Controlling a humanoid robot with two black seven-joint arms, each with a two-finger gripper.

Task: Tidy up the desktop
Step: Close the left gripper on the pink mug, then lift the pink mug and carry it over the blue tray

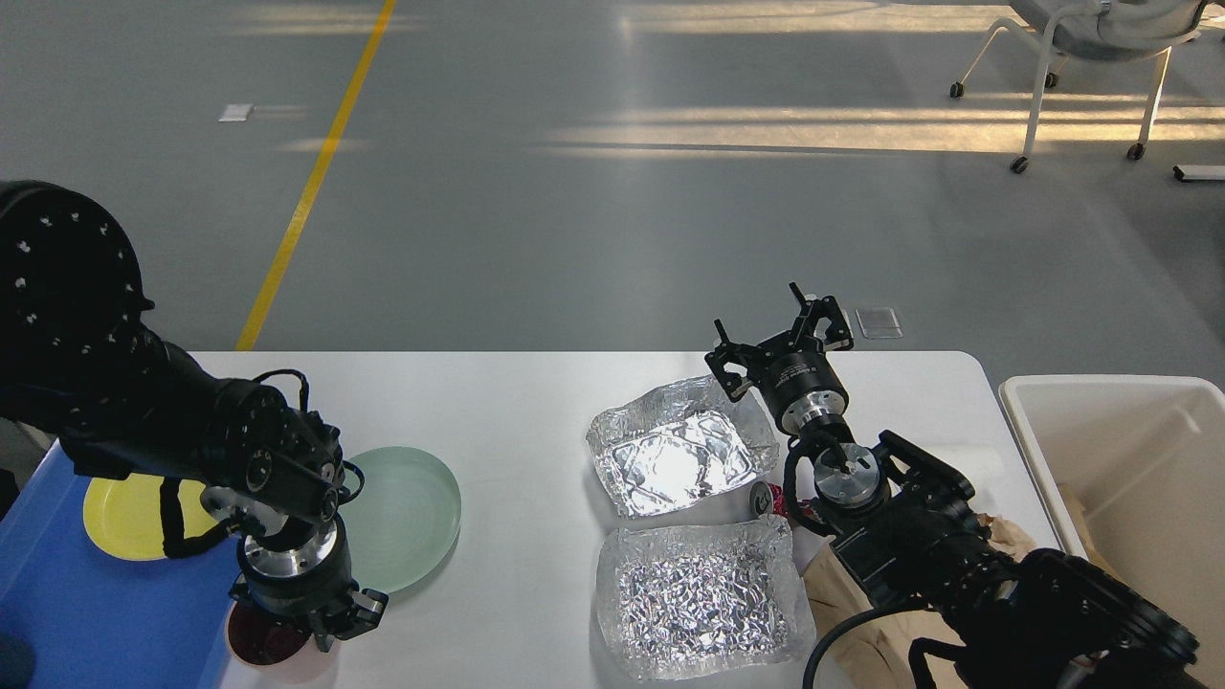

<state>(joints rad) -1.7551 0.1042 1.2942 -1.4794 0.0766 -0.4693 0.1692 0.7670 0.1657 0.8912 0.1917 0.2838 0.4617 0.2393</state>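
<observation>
Desktop [536, 421] clutter fills the lower half of your frame: the white tabletop runs from the blue tray [86, 612] at the lower left to the off-white bin [1129, 450] at the lower right. Your left gripper [311, 627] points down at the lower left, right over a dark red cup [260, 639] at the tray's edge; its fingers are dark and seen end-on, so you cannot tell whether they grip the cup or how far apart they stand. Just beside it lies a pale green plate [402, 517], and a yellow plate [129, 517] sits in the tray. Your right gripper [780, 344] hovers at centre right with its fingers spread wide and nothing between them, above the far edge of the upper foil tray [675, 459]. A second foil tray [699, 598] lies below it, a can [766, 498] between the two. Brown paper [842, 603] shows under your right arm.
</observation>
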